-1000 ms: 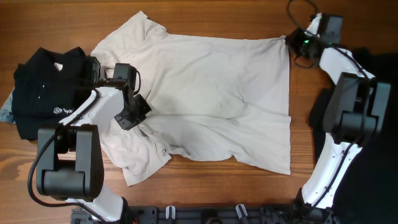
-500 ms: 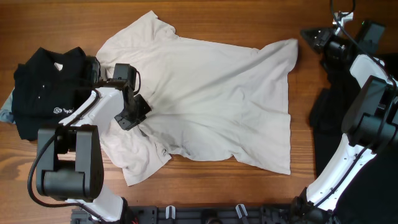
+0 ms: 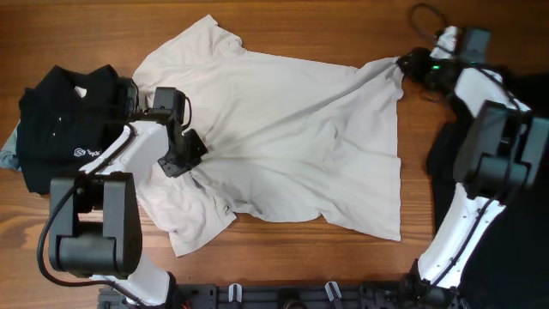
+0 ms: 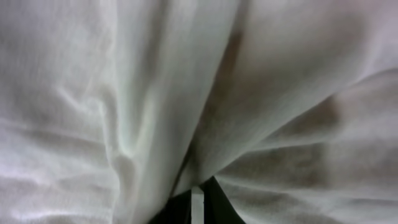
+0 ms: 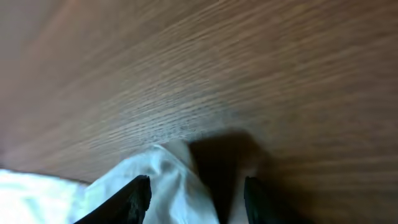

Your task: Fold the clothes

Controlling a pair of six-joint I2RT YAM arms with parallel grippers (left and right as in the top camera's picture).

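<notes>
Cream T-shirt point(image 3: 292, 137) is lying spread and wrinkly across centre of the wood table point(image 3: 283, 26), sleeves toward frame left, hem toward right. L gripper point(image 3: 182, 154) is sitting on the shirt at centre-left, by the lower sleeve. On its wrist cam I'm seeing the fingers nearly closed, pinching a thin ridge of fabric. R gripper point(image 3: 405, 63) is hovering at upper right, at the shirt's hem corner. Its wrist cam is showing fingers spread apart w/ that corner lying between them, not clamped. Far left: black garment point(image 3: 60, 120) w/ white logo point(image 3: 83, 154) is lying bunched, L arm crossing its edge.
</notes>
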